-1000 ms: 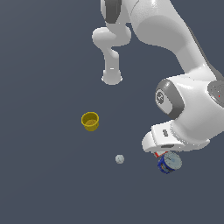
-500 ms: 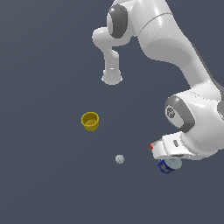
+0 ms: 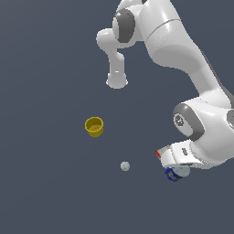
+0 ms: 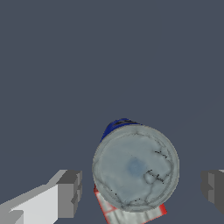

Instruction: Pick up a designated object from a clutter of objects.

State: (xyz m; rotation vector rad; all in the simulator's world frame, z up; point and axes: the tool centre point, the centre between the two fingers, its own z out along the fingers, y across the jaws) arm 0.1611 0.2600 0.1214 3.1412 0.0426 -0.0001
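The designated object is a small blue can [image 4: 135, 167] with a silvery-grey round lid, seen from above in the wrist view. My gripper [image 4: 142, 190] is open, its grey fingers [image 4: 70, 192] standing apart on either side of the can without touching it. In the exterior view the can [image 3: 174, 173] peeks out under the white hand at the exterior view's right; the gripper's fingers are hidden there. The clutter of objects also holds a yellow cup [image 3: 94, 126], a tiny grey-white ball [image 3: 125, 166] and a flat red-and-white box [image 4: 127, 212] lying close beside the can.
The arm's white base post [image 3: 117, 80] stands at the back. A corner of the red-and-white box [image 3: 159, 152] shows beside the hand. The floor is a plain dark grey surface.
The wrist and hand have sunk lower over the can, and the upper arm has swung a little toward the exterior view's right. The cup, ball and can have not moved.
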